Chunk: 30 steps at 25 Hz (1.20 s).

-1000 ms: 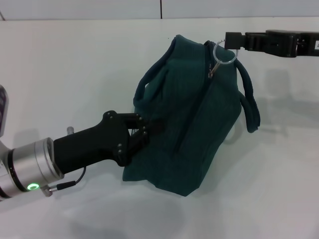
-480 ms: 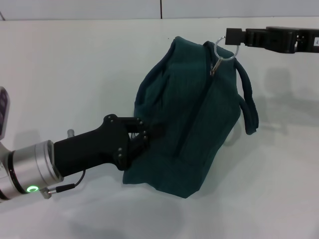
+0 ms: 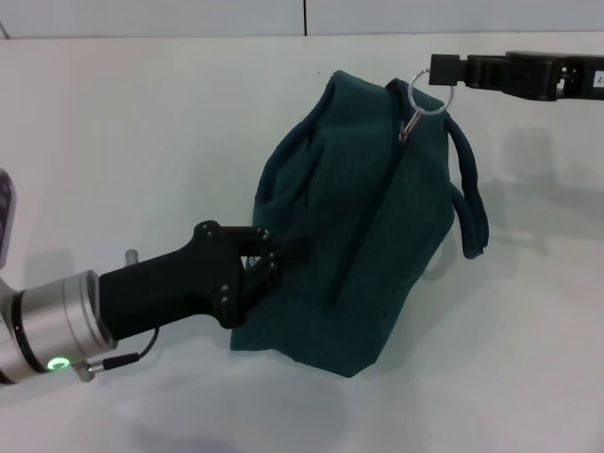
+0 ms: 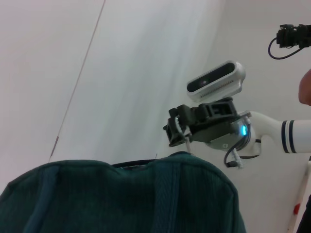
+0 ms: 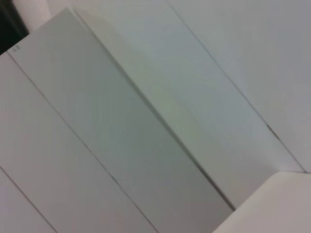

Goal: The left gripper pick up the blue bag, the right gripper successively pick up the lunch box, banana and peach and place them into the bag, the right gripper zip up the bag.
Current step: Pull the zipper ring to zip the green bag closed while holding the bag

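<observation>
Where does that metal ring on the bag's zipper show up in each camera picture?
Head view: zipper ring at the blue bag's far top corner, at the right gripper's tip.
Left wrist view: ring above the bag's top edge, at that same gripper.
Right wrist view: not in it.
Shared landmark: the bag.

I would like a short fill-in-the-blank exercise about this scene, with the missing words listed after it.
1. The right end effector holds the metal ring of the zipper pull at the ____ of the blue bag.
2. The left end effector grips the bag's side that faces the robot's ____.
3. The bag's zipper is ____.
4. The bag is held above a ____ table.

Missing words: top; left; closed; white
</observation>
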### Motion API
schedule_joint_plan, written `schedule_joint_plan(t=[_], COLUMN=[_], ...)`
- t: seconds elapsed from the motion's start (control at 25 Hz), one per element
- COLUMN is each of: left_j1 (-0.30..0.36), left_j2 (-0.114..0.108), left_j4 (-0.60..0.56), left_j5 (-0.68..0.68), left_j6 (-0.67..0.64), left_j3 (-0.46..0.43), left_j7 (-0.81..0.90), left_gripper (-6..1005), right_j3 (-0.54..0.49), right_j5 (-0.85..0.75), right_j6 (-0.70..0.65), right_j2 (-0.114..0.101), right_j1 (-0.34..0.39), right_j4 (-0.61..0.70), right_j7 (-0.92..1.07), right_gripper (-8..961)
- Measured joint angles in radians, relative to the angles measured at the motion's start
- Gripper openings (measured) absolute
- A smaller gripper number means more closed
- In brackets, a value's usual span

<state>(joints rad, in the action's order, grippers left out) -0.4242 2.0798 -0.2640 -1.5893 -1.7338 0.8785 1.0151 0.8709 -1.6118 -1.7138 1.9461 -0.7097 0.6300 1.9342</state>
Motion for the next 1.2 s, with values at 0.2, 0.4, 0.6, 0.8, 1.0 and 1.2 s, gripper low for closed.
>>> schedule_joint_plan(t=[0.2, 0.4, 0.6, 0.8, 1.0, 1.2], left_j1=[0.008, 0.010, 0.012, 0.014, 0.015, 0.015], left_j2=[-0.002, -0.003, -0.003, -0.003, -0.004, -0.004], left_j4=[0.000, 0.000, -0.001, -0.001, -0.001, -0.003], left_j5=[0.000, -0.008, -0.012, -0.014, -0.014, -0.014], left_j6=[-0.020, -0.024, -0.033, -0.035, -0.046, -0.047], left_j3=[0.000, 0.000, 0.000, 0.000, 0.000, 0.000], left_j7=[-0.001, -0.002, -0.004, -0.006, -0.006, -0.015], left_gripper=[130, 137, 143, 150, 156, 163], right_j3=[0.000, -0.001, 0.003, 0.006, 0.008, 0.010], right_j5=[-0.001, -0.002, -0.003, -0.005, -0.015, -0.021], right_j6=[0.010, 0.018, 0.029, 0.042, 0.057, 0.070], right_j2=[-0.001, -0.002, -0.004, -0.005, -0.005, -0.004], right_j1=[0.004, 0.004, 0.004, 0.004, 0.005, 0.005], right_j4=[0.000, 0.001, 0.000, 0.001, 0.001, 0.002], right_j7=[0.000, 0.000, 0.000, 0.000, 0.000, 0.000], right_gripper=[16, 17, 16, 17, 17, 17])
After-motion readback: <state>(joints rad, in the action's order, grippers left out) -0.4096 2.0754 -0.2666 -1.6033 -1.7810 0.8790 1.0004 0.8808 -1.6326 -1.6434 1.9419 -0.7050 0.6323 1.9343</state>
